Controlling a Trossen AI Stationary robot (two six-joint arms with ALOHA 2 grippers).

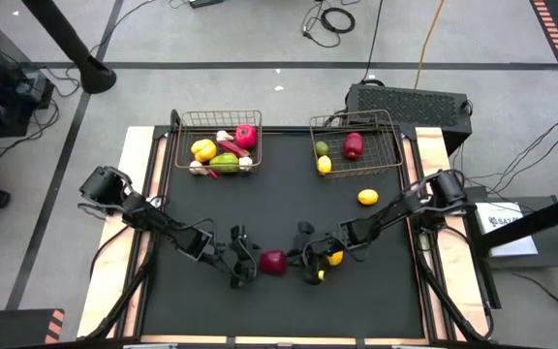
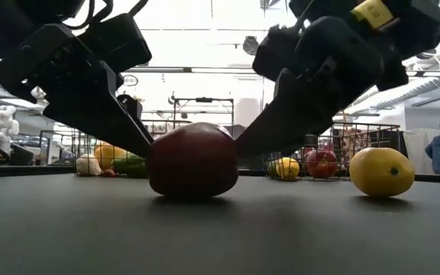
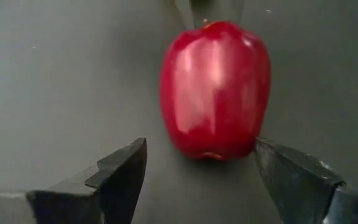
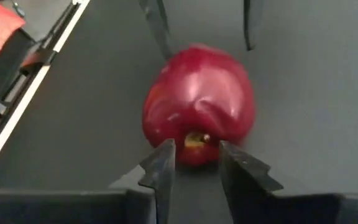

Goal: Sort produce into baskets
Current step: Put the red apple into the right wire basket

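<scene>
Left gripper (image 3: 197, 177) fingers are standing wide, one tip touching the red apple (image 1: 273, 261), which is sitting on the black mat (image 1: 192, 305) between both arms. Right gripper (image 4: 196, 163) fingers are standing narrow, parted slightly, tips against the apple's end, gripping nothing. Sorting is partly done: the left basket (image 1: 184, 121) is holding several pieces, the right basket (image 1: 387, 121) three. Remaining, judging by the mat: this apple, a lemon (image 1: 367, 197), and a yellow piece (image 1: 335, 258) under the right arm.
</scene>
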